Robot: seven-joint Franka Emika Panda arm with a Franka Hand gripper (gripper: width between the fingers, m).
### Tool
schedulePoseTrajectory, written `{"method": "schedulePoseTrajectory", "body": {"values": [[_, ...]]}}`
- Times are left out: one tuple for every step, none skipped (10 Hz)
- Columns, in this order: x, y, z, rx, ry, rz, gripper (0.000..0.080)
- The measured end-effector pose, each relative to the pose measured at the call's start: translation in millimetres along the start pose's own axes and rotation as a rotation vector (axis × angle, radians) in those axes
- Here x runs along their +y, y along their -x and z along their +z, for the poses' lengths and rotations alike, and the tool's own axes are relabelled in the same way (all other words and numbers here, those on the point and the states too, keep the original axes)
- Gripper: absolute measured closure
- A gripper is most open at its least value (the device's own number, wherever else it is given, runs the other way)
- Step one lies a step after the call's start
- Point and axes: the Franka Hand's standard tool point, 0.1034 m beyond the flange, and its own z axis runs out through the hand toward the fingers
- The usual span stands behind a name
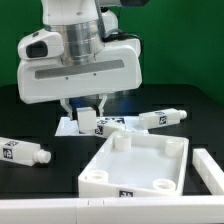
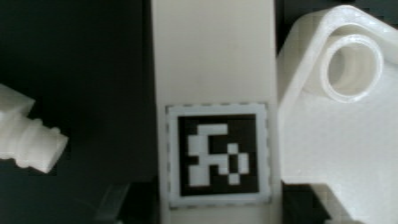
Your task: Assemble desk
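White leg (image 2: 210, 80) sits clamped in the hand (image 1: 88, 111) — tabletop (image 2: 338, 150) just beside.

A white leg (image 2: 214, 70) is filling the gap between the gripper's (image 1: 88, 115) jaws, leaving no passage there. Close on one side of the gripper the tabletop (image 2: 334, 135) is crowding in with its socketed corner; on the opposite side a second leg's (image 2: 25, 132) threaded end is intruding. Between them, narrow strips of dark table (image 2: 98, 55) are lying bare.

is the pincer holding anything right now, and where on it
Yes: the pincer grips a white desk leg across its square shaft, at its marker tag.
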Motion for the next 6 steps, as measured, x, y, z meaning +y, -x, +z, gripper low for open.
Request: {"method": "schedulePoseTrajectory", "body": {"values": [[0.1,0.1,0.1,0.0,0.0,0.0,0.0509],[2.0,2.3,0.2,-0.004,-0.002,-0.008,0.0509],[11.8,17.7,0.3,-0.033,-0.012,-0.026,0.0509],[25.1,39.1,0.1,-0.059,-0.02,-0.029,0.0509],[42.9,61.1,6.1,-0.077,-0.024,-0.006,0.0509],[52.9,73.4,12.1,-0.087,-0.022,0.024,0.0509]]}}
